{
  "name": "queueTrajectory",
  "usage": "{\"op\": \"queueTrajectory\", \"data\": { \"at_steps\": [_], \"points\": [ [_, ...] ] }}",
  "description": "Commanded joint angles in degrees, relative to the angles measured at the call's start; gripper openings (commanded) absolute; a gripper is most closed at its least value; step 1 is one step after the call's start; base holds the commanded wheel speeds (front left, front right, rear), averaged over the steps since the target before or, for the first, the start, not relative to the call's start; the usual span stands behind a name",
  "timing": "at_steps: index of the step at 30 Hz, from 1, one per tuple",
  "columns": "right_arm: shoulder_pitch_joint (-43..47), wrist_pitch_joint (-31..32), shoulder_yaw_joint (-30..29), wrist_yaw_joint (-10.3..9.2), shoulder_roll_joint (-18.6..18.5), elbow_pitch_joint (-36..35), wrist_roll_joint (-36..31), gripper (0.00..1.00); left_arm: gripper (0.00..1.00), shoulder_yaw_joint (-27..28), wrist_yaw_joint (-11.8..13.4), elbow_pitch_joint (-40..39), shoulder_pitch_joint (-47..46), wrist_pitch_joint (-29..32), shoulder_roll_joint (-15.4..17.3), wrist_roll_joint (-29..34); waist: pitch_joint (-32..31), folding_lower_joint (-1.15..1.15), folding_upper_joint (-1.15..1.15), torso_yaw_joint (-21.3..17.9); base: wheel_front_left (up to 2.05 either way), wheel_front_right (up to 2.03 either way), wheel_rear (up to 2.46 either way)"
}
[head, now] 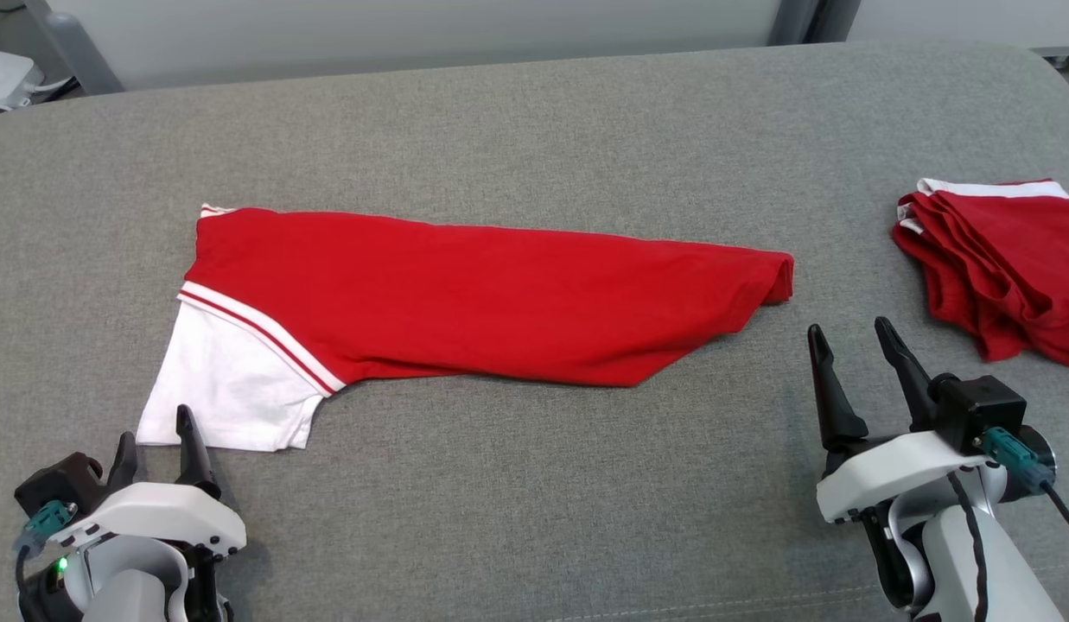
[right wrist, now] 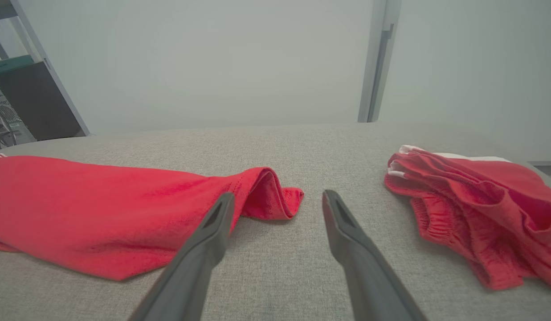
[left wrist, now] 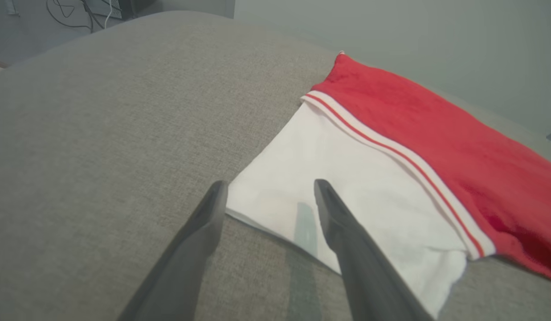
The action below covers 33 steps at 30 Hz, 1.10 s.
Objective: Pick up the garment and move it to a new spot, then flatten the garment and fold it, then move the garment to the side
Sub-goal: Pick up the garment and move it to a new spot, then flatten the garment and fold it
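Left wrist view: fingers (left wrist: 346, 240) straddle garment (left wrist: 369, 178) corner, perhaps touching.

White wrist shells (head: 154, 518), dark tapered fingers (head: 832, 389)

Red garment (head: 465, 294), white striped sleeve (head: 227, 389), grey surface (head: 534, 130)

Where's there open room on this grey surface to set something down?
Widest bare stretch: behind the red garment, up to the far edge of the grey surface. Another in front of it, between left tool and right tool. The gap between garment and folded red pile is narrower. Crowded: the white sleeve by the left tool.
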Motion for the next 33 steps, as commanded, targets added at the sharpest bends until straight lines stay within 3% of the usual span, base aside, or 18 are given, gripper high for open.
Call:
{"op": "queueTrajectory", "data": {
  "at_steps": [1, 8, 9, 11, 12, 15, 22, 23, 24, 25, 33],
  "points": [
    [-1.76, -0.68, 1.35, 0.23, -0.14, -1.78, -0.63, 1.0, 1.0, 2.1, -0.32, 0.01, -2.61, -0.59, 1.13, -0.12, 0.8, 0.0, 0.0, 0.1, 0.0, 0.0, 0.0],
    [-3.18, -0.68, 1.98, 0.23, -0.12, -2.08, -0.62, 1.0, 1.0, 4.32, -1.02, 2.83, -4.85, -0.59, 1.26, -0.31, 2.61, 0.0, 0.0, -0.16, 0.0, 0.0, 0.0],
    [-3.32, -0.68, 2.01, 0.23, -0.12, -2.12, -0.6, 1.0, 0.6, 4.61, -1.22, 3.07, -5.11, -0.59, 1.29, -0.26, 2.78, 0.0, 0.0, -0.19, 0.0, 0.0, 0.0],
    [-3.38, -0.68, 1.99, 0.23, -0.16, -2.24, -0.65, 1.0, 0.15, 5.32, -1.3, 2.57, -5.4, -0.59, 1.38, 0.16, 3.04, 0.0, 0.0, -0.28, 0.0, 0.0, 0.0],
    [-3.33, -0.68, 1.89, 0.23, -0.23, -2.25, -0.65, 1.0, 0.0, 5.67, -1.24, 1.75, -5.36, -0.59, 1.41, 0.61, 3.13, 0.0, 0.0, -0.31, 0.0, 0.0, 0.0],
    [-3.19, -0.68, 1.13, 0.23, -0.48, -1.98, -0.55, 1.0, 0.0, 7.53, -0.93, -4.43, -3.77, -0.59, 0.47, 3.14, 3.04, 0.0, 0.0, -0.06, 0.0, 0.0, 0.0],
    [-3.31, -0.68, 0.87, 0.23, -0.3, -1.67, -0.38, 1.0, 0.0, 7.36, -1.64, -3.36, -2.89, -0.59, -0.44, 5.21, 2.65, 0.0, 0.0, 0.41, 0.0, 0.0, 0.0],
    [-3.26, -0.68, 0.89, 0.23, -0.27, -1.62, -0.34, 1.0, 0.13, 7.17, -1.86, -2.62, -2.81, -0.59, -0.48, 5.49, 2.62, 0.0, 0.0, 0.45, 0.0, 0.0, 0.0],
    [-3.18, -0.68, 0.95, 0.23, -0.24, -1.57, -0.33, 1.0, 0.49, 6.87, -2.13, -1.76, -2.79, -0.59, -0.51, 5.82, 2.62, 0.0, 0.0, 0.47, 0.0, 0.0, 0.0],
    [-3.12, -0.68, 1.04, 0.23, -0.21, -1.53, -0.31, 1.0, 0.98, 6.73, -2.25, -1.24, -2.89, -0.59, -0.53, 6.11, 2.66, 0.0, 0.0, 0.45, 0.0, 0.0, 0.0],
    [-3.11, -0.68, 1.24, 0.23, -0.2, -1.54, -0.33, 1.0, 1.0, 7.56, -2.02, 2.34, -3.91, -0.59, -0.02, 7.16, 3.16, 0.0, 0.0, -0.21, 0.0, 0.0, 0.0]
  ]
}}
